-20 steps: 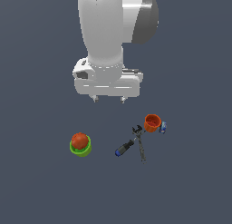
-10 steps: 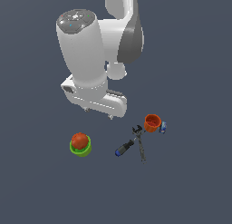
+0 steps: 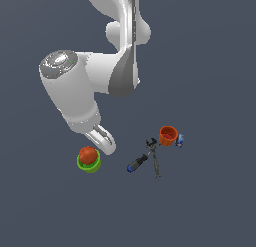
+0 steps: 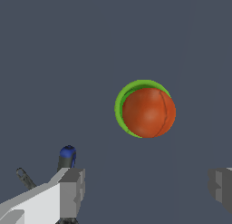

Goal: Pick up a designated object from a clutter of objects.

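The red ball [image 4: 148,112] (sitting in the green bowl [image 4: 119,105]) was not yet picked up; the hand [image 4: 147,187] was held wide, apart from it.

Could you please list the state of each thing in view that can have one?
Red-orange ball: sitting in the green bowl, not gripped.
Green bowl: upright, holding the ball.
Orange cup: upright, nothing seen inside.
Clamp tool: lying flat.
Black cylinder: lying on its side.
Gripper: open, holding nothing.
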### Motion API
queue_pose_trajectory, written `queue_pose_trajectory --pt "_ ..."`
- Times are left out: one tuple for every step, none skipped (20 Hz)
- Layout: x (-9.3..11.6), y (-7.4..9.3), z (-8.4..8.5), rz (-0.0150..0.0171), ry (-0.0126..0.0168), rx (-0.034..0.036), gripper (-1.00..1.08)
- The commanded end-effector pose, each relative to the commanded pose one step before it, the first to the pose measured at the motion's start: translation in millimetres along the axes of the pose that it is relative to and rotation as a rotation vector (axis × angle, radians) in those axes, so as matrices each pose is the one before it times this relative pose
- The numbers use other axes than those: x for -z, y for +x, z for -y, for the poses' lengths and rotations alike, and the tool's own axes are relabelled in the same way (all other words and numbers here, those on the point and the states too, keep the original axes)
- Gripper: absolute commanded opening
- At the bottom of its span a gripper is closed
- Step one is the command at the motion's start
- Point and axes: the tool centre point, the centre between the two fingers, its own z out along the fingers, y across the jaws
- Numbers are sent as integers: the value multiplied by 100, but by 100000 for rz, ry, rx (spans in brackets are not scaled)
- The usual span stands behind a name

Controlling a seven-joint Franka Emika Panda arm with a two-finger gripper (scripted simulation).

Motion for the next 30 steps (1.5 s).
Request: queue_pose_trajectory --pt "-1151 1190 -609 -417 -197 -7441 100" --pt "-404 404 -197 -132 -92 -2476 100" --pt "-376 375 -178 -129 -90 -2288 100" --pt "-349 346 -160 -125 -86 -2102 100" --pt "-320 316 -142 -119 -81 -1916 100" --pt "-291 287 -126 -112 -76 -1731 100" --pt "-262 257 -111 -104 -69 -1548 100" --pt "-232 227 -95 -94 -62 -1362 100" --pt "-202 197 -82 -84 -55 -1181 100" --pt "-171 167 -68 -73 -47 -998 100" --pt "-141 136 -55 -60 -39 -815 100" --pt "-110 106 -42 -48 -31 -634 100" --pt "-78 76 -30 -34 -22 -454 100" --pt "-47 45 -17 -21 -13 -271 100" --pt "-16 13 -3 -6 -4 -84 100" --pt "55 -80 -11 91 -39 512 100" --pt "-39 -2 2 0 0 0 100" --pt "-116 -5 5 0 0 0 100" --pt "-188 11 -17 -9 2 -48 100" --pt "-271 -12 10 0 0 0 100" --pt "-341 11 -22 -13 1 -68 100" --pt "-422 -2 -10 -9 0 -48 100" --pt "-500 -7 -9 -9 0 -48 100" --pt "-578 -5 -18 -14 0 -68 100" --pt "-581 -6 -19 -14 -1 -68 100" --pt "-507 -1 -20 -14 -1 -68 100" --pt "-435 -3 -10 -10 0 -48 100" --pt "-361 5 -9 -9 2 -48 100" --pt "-293 -5 18 0 0 0 100" --pt "-214 24 -4 -6 9 -48 100"
